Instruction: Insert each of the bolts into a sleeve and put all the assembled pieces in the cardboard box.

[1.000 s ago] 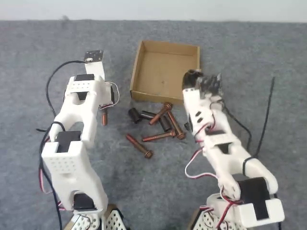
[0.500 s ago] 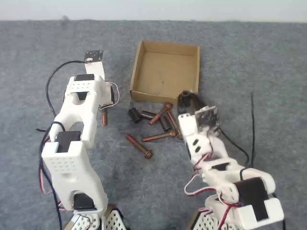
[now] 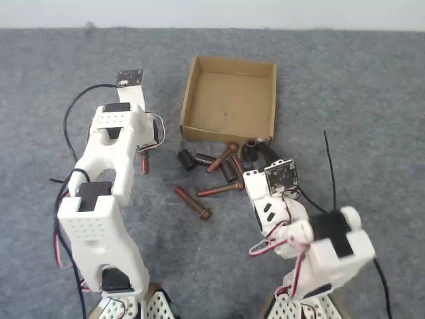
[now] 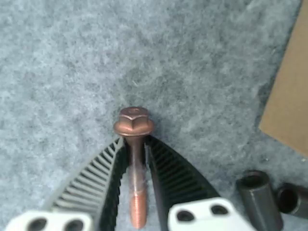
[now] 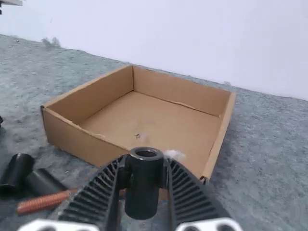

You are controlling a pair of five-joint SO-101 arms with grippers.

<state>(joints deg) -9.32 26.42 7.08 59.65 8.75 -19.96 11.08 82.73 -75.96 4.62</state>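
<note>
**A:** What do the left jaws have?

**B:** They are clenched on a copper bolt. Its shank sits between the ribbed faces, its hex head sticks out past the tips, and its threaded end points back toward the wrist. Grey counter lies under it.

**A:** And the right jaws?

**B:** They are grasping a black sleeve, held upright with its open bore on top.

**A:** Where is the cardboard box from there?

**B:** It is just beyond the right jaws' tips, with its near wall right behind the sleeve. Its brown floor shows bare from wall to wall, apart from a small speck near the middle.

**A:** What about the loose parts?

**B:** In the high view they lie on the counter between the two sets of jaws, outside the box and in front of its near wall. There are several bolts and dark loose sleeves, some touching or crossing. Two of those sleeves lie just off to one side of the left jaws, near the box's edge. To one side of the right jaws there are two more sleeves and a threaded bolt end.
</note>
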